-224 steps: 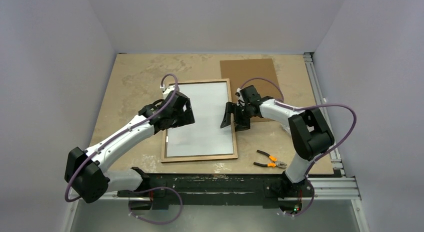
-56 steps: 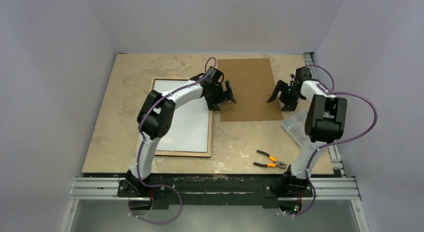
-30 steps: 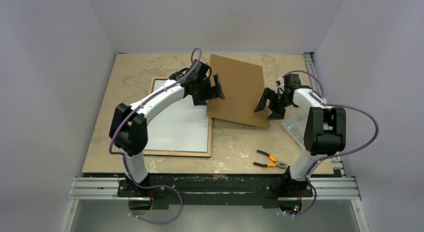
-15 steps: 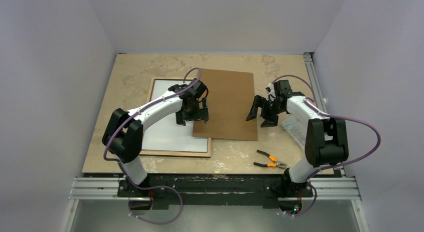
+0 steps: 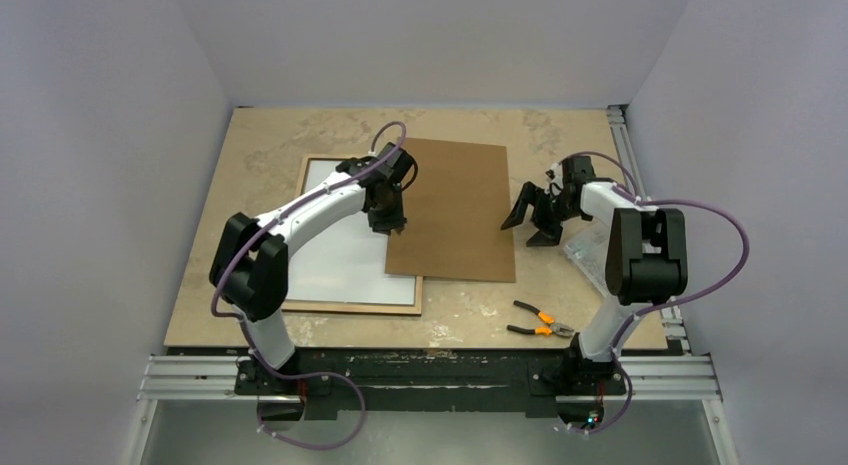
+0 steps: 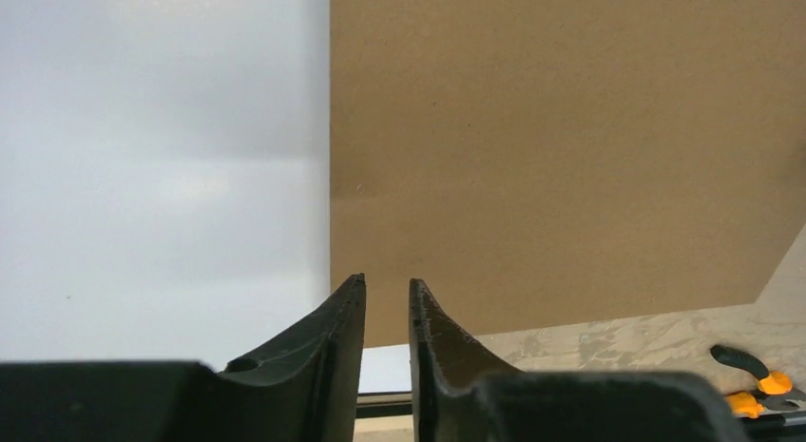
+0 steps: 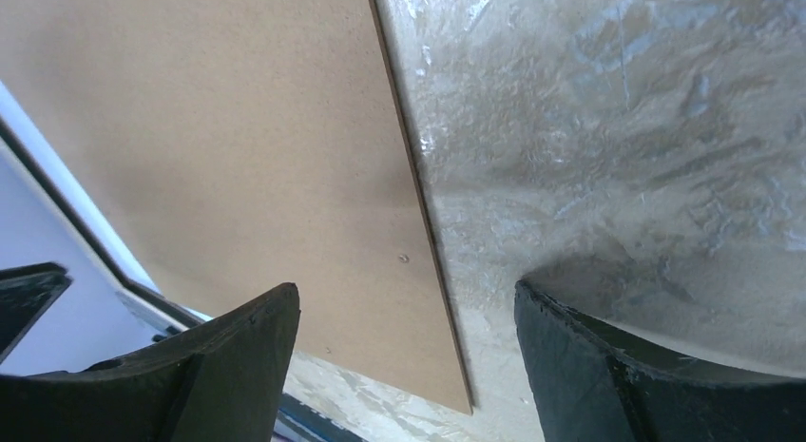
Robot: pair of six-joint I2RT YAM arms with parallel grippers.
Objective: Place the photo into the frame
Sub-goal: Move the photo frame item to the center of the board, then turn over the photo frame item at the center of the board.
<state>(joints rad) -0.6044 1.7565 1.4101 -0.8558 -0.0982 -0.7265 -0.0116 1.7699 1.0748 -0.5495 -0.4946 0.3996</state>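
The frame (image 5: 350, 308) lies flat at the left, wood-coloured rails up. Inside it rests the photo (image 5: 340, 235), plain white side up, also seen in the left wrist view (image 6: 162, 176). A brown backing board (image 5: 460, 210) lies flat with its left strip over the frame's right rail. My left gripper (image 5: 388, 223) points down over the board's left edge (image 6: 333, 176). Its fingers (image 6: 385, 282) stand almost together, a slim gap between them and nothing in it. My right gripper (image 5: 525, 225) hangs open beside the board's right edge (image 7: 418, 204), fingers (image 7: 404, 288) wide apart and empty.
Orange-handled pliers (image 5: 540, 320) lie near the front right and show in the left wrist view (image 6: 760, 371). A clear plastic sleeve (image 5: 590, 255) lies under the right arm. An aluminium rail (image 5: 640, 185) borders the table's right side.
The board came down from a tilt to lie flat over the frame's right rail. My left gripper's fingers closed from wide apart to nearly together. My right gripper drew right, off the board.
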